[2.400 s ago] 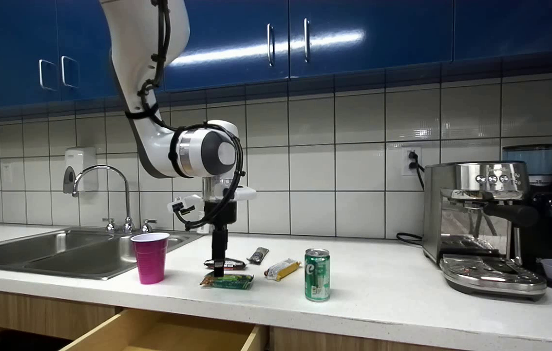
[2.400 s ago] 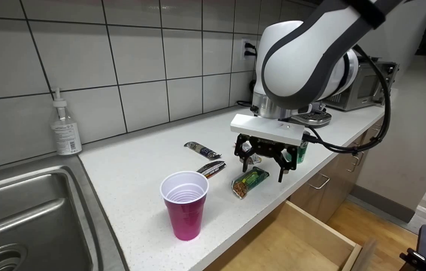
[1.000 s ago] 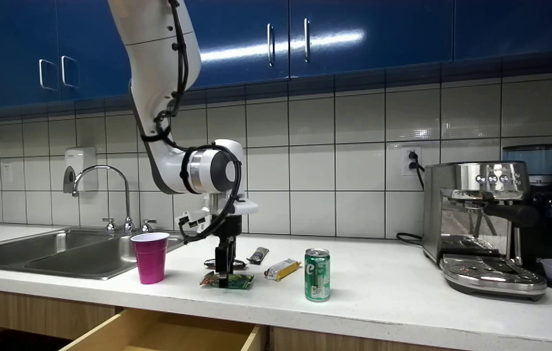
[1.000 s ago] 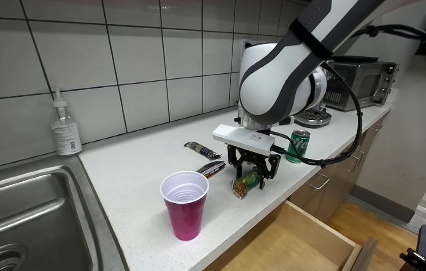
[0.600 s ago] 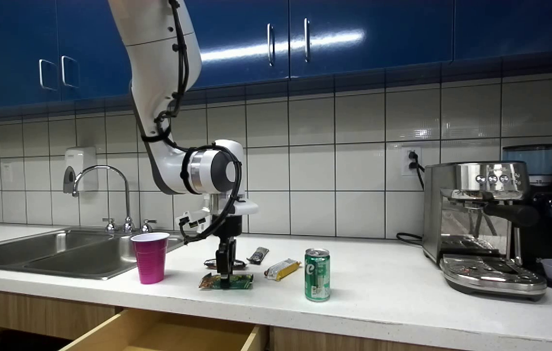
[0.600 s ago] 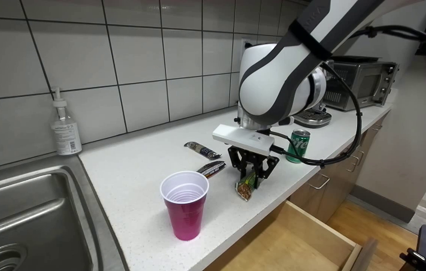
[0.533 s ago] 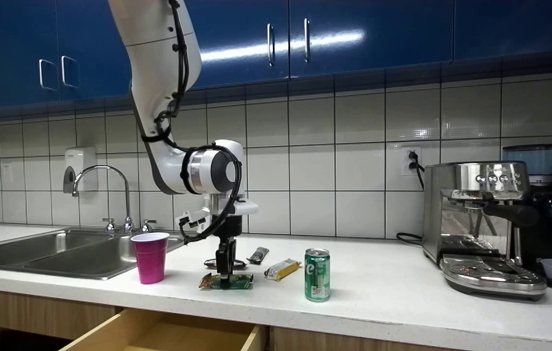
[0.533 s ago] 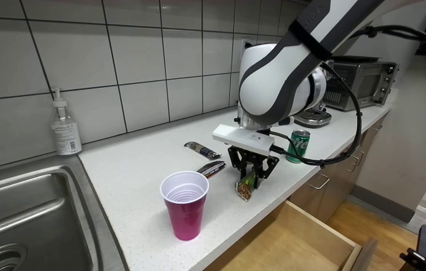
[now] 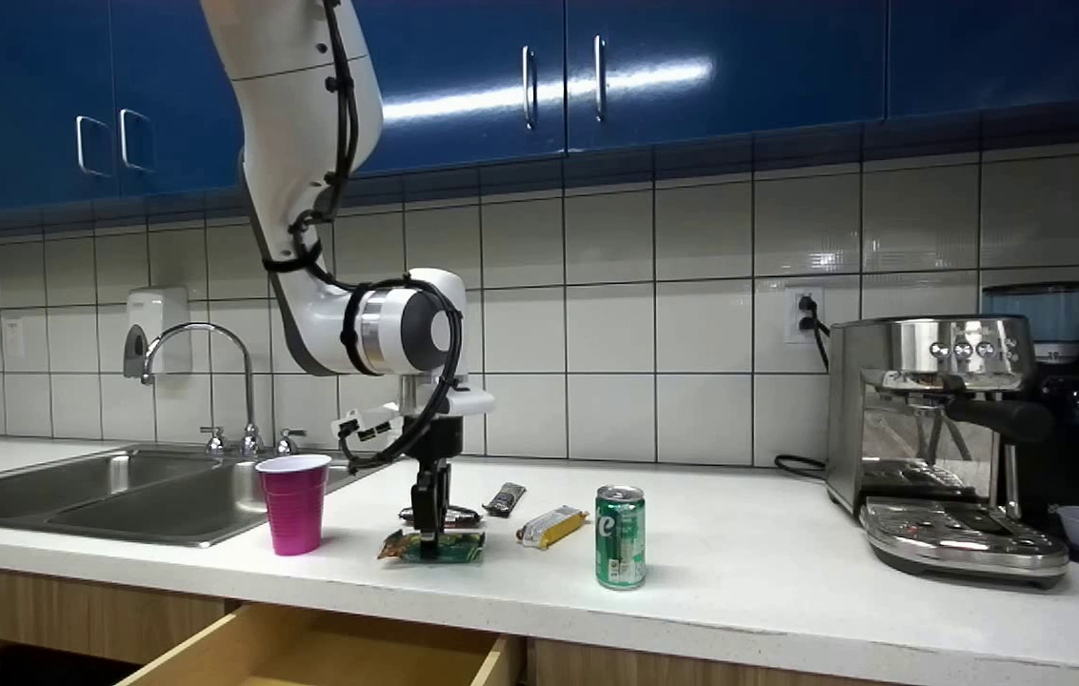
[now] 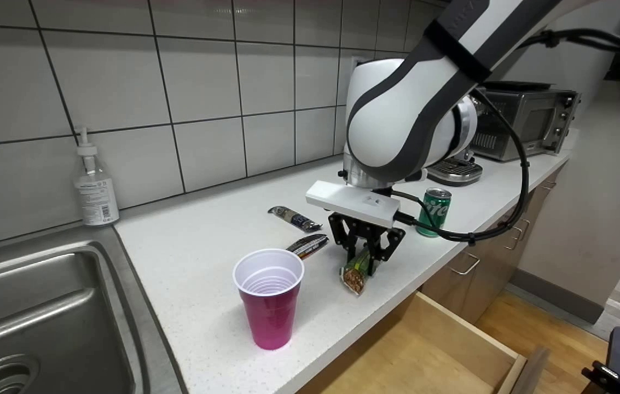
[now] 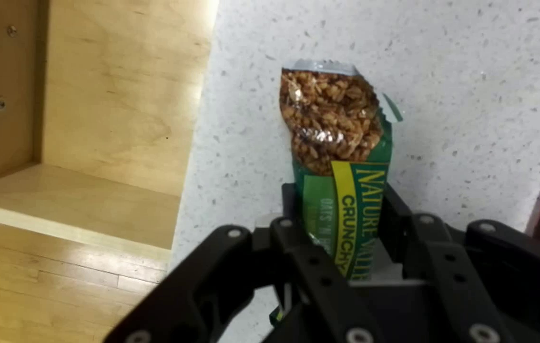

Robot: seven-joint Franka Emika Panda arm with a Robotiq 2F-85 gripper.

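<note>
In an exterior view, pink cup is standing upright on the counter, left of the gripper, not touching. Open drawer is jutting out below the gripper, at the counter's front edge. Gripper itself is pinching the granola bar by its two long sides, roughly mid-length, an end sticking out each way. So the bar is sitting right between the fingertips, low over the counter; can't tell if it's touching down. Handling, my guess: light, stiff but brittle, probably crumbling under a hard squeeze. Wrapper is looking glossy, so likely slippery, with slack film at the crimped end. Best hold is the thick middle, across the width, where the grip is bearing now; the crimped end is probably offering little but film. Dark-wrapped bar is lying just behind the gripper, apart from it. Blue-and-black bar is lying farther back, to the right. Yellow-and-silver bar is lying right of the gripper, slightly behind. Green can is standing upright farther right. Espresso machine is standing well apart, far right of the gripper.
</note>
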